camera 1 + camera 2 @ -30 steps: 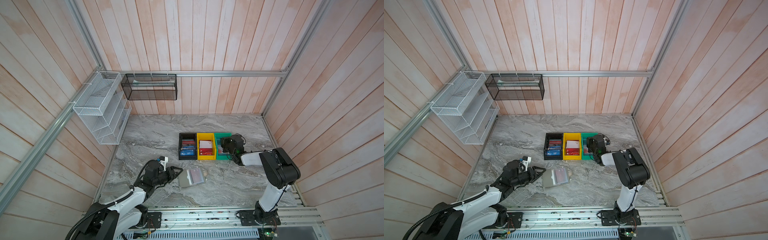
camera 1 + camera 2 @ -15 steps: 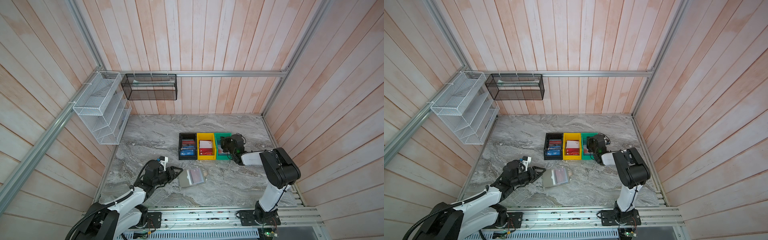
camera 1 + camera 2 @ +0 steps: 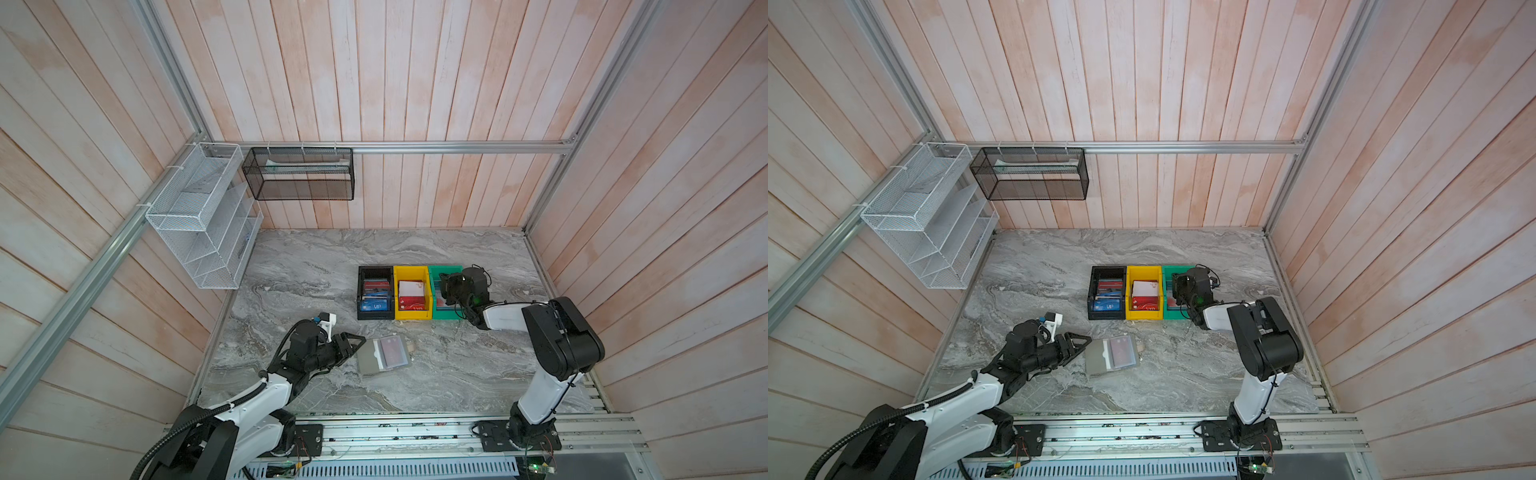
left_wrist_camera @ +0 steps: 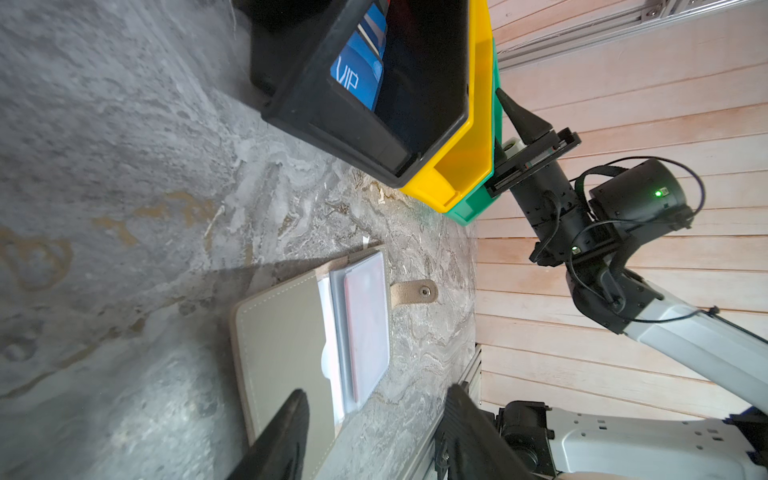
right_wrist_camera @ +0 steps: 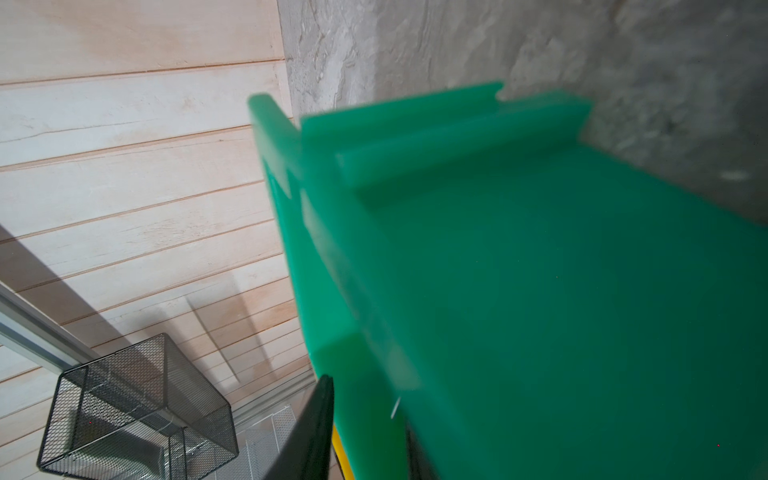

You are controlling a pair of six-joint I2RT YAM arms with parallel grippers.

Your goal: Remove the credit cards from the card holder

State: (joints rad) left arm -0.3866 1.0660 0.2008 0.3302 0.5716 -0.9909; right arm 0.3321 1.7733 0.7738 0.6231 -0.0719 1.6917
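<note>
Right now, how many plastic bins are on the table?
3, in one row: black bin on the left, yellow bin in the middle, green bin on the right. None appears hidden.

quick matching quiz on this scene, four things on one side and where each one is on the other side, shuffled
Things:
1. card holder
2. yellow bin
3. right hand
4. black mesh basket

Places:
a. hung on the back wall
b. at the green bin
c. lying open on the table, by the left hand
d. between the black bin and the green bin

Pairs: 1-c, 2-d, 3-b, 4-a
</note>
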